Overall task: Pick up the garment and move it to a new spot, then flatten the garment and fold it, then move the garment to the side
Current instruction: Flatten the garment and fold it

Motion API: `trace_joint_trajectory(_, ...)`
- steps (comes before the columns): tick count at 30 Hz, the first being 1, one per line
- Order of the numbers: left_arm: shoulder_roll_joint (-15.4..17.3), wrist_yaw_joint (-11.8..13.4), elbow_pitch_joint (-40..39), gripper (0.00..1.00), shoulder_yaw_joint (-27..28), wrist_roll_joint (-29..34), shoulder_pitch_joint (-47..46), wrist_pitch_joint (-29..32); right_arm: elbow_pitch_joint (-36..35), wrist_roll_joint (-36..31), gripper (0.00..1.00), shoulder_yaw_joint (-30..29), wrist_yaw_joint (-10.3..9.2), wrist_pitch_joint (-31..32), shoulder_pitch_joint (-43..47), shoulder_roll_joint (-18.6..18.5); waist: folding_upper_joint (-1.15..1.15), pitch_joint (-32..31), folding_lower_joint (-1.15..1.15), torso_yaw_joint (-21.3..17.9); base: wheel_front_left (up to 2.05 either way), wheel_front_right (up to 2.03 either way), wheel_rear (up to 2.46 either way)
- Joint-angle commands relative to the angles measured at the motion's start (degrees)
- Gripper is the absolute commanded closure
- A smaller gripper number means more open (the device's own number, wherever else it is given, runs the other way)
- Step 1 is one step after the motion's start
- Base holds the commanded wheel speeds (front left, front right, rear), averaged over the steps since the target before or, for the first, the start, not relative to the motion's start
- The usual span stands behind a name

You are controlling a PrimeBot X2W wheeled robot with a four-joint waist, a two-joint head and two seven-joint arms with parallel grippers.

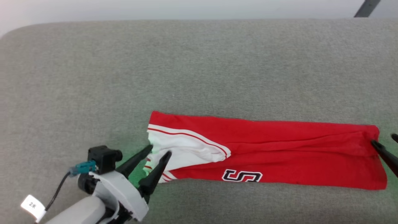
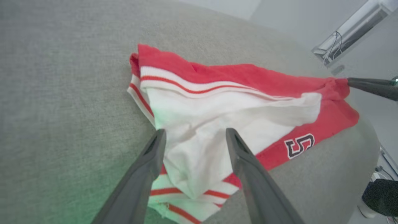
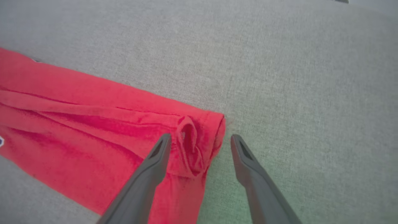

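Observation:
The garment [image 1: 264,152], a red T-shirt with white sleeves and a black-and-white logo, lies folded into a long strip across the near part of the grey surface. My left gripper [image 1: 159,150] stands open at its left end, fingers straddling the white sleeve [image 2: 199,130]. My right gripper [image 1: 384,140] is open at the strip's right end; in the right wrist view its fingers [image 3: 155,158] frame a small pinched ridge in the red cloth [image 3: 191,146] at the garment's corner. Neither gripper holds the cloth.
The grey fabric-covered surface [image 1: 199,68] stretches wide behind and to the left of the garment. Its far edge and rounded left corner [image 1: 18,29] show at the top. A cable and tag [image 1: 32,205] hang from my left wrist.

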Motion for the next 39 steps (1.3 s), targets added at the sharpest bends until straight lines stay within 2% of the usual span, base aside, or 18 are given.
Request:
trace_joint_trajectory(1, -1.43, 0.58, -1.12, 0.0, 3.19, 1.8, 2.3, -0.32, 0.49, 1.55, 0.0, -0.89, -0.09, 1.05, 1.38, -0.28, 0.0, -0.57, 0.0, 1.42, 0.0, 0.0, 0.0)
trace_joint_trajectory(6, -7.62, 1.51, -2.6, 0.0, 15.3, 9.18, 9.48, -0.3, 2.98, 7.34, 0.0, -3.13, -0.09, 4.81, 4.62, -0.69, 0.0, -1.51, 0.0, 4.79, 0.0, 0.0, 0.0)
trace_joint_trajectory(12, -15.91, 0.12, -1.76, 0.0, 27.26, 20.2, 16.47, -0.32, 6.14, 13.04, 0.0, -3.58, -0.09, 10.64, 6.99, 0.08, 0.0, -2.13, 0.0, 8.39, 0.0, 0.0, 0.0)
trace_joint_trajectory(18, -23.12, -1.31, -1.51, 0.0, 36.68, 33.53, 20.12, -0.32, 9.49, 13.09, 0.0, -1.84, -0.09, 16.99, 7.03, 1.98, 0.0, -2.24, 0.0, 10.29, 0.0, 0.0, 0.0)
trace_joint_trajectory(24, -28.66, -3.63, -3.13, 0.0, 44.19, 44.93, 22.01, -0.32, 12.18, 11.65, 0.0, -0.1, -0.06, 23.09, 5.01, 6.51, 0.0, -1.69, 0.0, 10.56, 0.0, 0.0, 0.0)
trace_joint_trajectory(25, -29.34, -4.07, -3.17, 0.0, 45.1, 46.08, 22.16, -0.33, 12.11, 11.22, 0.5, 0.09, -0.04, 23.74, 4.72, 7.17, 0.0, -1.52, 0.0, 10.48, 0.0, 0.0, 0.0)
trace_joint_trajectory(27, -30.28, -4.86, -2.67, 0.0, 46.42, 48.41, 22.42, -0.32, 12.16, 10.89, 0.95, -0.53, -0.03, 23.81, 3.83, 8.02, 0.0, -1.25, 0.0, 10.25, 0.0, 0.0, 0.0)
trace_joint_trajectory(28, -30.73, -5.23, -2.69, 0.0, 46.98, 49.36, 22.45, -0.32, 12.36, 10.67, 1.0, -0.97, -0.03, 23.67, 3.27, 8.16, 0.0, -1.09, 0.0, 10.06, 0.0, 0.0, 0.0)
trace_joint_trajectory(39, -33.2, -6.32, -5.19, 0.0, 53.36, 57.32, 23.16, -0.32, 15.82, 8.24, 1.0, -9.85, -0.21, 16.26, -1.75, 4.39, 0.0, 0.14, 0.0, 5.55, 0.0, 0.0, 0.0)
